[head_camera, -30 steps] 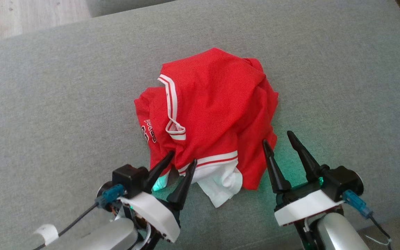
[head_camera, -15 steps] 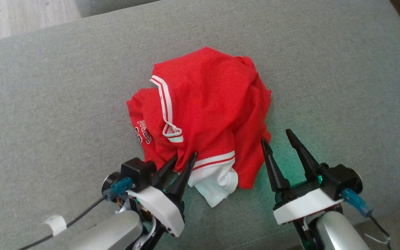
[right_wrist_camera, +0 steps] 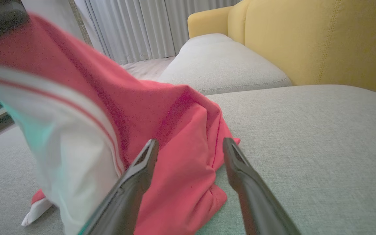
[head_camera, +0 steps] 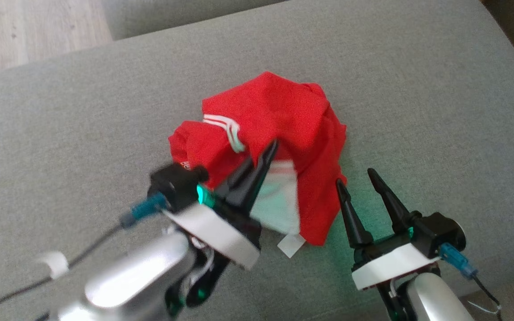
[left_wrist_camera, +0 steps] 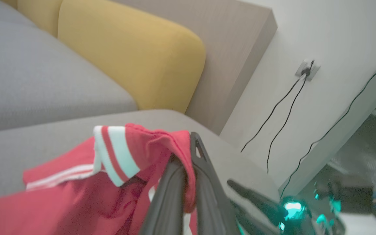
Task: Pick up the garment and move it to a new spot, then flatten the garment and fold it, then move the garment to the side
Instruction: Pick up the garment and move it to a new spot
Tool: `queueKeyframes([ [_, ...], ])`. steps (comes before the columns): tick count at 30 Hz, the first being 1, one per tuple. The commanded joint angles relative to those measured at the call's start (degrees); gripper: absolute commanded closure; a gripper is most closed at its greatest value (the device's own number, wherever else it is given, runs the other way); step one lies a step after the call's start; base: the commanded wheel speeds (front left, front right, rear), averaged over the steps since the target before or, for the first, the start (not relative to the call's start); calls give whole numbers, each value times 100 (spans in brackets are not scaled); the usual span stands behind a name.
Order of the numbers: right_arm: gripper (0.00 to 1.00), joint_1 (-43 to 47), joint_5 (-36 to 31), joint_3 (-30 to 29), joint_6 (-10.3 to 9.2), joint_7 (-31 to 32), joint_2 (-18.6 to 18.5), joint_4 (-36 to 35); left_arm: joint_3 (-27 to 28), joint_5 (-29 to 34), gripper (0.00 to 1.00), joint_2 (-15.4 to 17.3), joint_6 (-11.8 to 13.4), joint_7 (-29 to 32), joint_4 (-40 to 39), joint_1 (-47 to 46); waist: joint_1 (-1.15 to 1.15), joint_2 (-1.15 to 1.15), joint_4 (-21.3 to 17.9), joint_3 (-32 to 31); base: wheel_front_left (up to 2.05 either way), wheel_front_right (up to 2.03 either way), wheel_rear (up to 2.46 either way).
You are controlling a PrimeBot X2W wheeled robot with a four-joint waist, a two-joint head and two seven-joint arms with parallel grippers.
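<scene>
The garment (head_camera: 283, 116) is a red jersey with white stripes and a white panel, crumpled on the grey sofa seat (head_camera: 417, 89). My left gripper (head_camera: 272, 147) is shut on a fold of its near edge and holds that part lifted above the seat; in the left wrist view the red cloth (left_wrist_camera: 135, 156) drapes over the closed fingers (left_wrist_camera: 204, 182). My right gripper (head_camera: 355, 176) stands open just right of the garment's lower right edge, with nothing between its fingers. In the right wrist view the garment (right_wrist_camera: 162, 130) hangs and bunches ahead of the open fingers (right_wrist_camera: 139, 173).
Yellow back cushions (right_wrist_camera: 321, 39) rise behind the seat. Wooden floor (head_camera: 29, 31) lies past the sofa's far edge. A wall with cables (left_wrist_camera: 282, 107) stands beyond the sofa end.
My left gripper shut on the garment's near edge and rose up and forward with it, dragging the striped hem and white panel upward. The right gripper has stayed put and open.
</scene>
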Motion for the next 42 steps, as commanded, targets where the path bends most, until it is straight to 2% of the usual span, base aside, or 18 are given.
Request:
queueKeyframes([
  [1,0,-41,26,125,39,-63,-9,-142,331,-68,100,80,-8,-11,-265,-352,0,0,19,-45,0,0,0],
  [5,0,-13,53,144,39,-63,-9,-109,841,-332,100,169,-38,41,-729,-781,0,0,39,-167,0,0,0],
  [13,0,90,119,114,39,-63,-9,-74,2287,-1055,100,679,-62,254,-1317,-1883,0,0,26,-368,0,0,0],
  [15,0,124,136,97,39,-63,-9,-77,2658,-1189,100,940,-36,368,-1392,-2163,0,0,35,-401,0,0,0],
  [16,0,164,155,68,39,-63,-9,-94,3009,-1307,100,1267,4,503,-1414,-2375,0,0,65,-427,0,0,0],
  [21,0,285,186,-36,39,-63,-9,-131,3870,-1676,100,2136,79,729,-1134,-2521,0,0,292,-476,0,0,0],
  [28,0,292,121,-27,39,-63,-9,-117,4626,-1646,100,3401,27,779,-25,-2211,0,0,829,-455,0,0,0],
  [29,0,292,121,-27,39,-63,-9,-117,4626,-1646,100,3401,27,779,-25,-2211,0,0,829,-455,0,0,0],
  [32,0,243,68,5,39,-63,-9,-94,4720,-1605,100,3697,-83,742,611,-1983,0,0,1052,-405,0,0,0],
  [35,0,166,9,16,39,-63,-9,-68,4672,-1595,100,3766,-253,721,1232,-1782,0,0,1230,-322,0,0,0],
  [38,0,84,-36,53,39,-63,-9,-44,4545,-1580,100,3682,-415,678,1860,-1571,0,0,1330,-233,0,0,0],
  [42,0,-3,-102,108,39,-63,-9,-17,4356,-1763,100,3330,-782,723,2724,-1293,0,0,1366,-69,0,0,0],
])
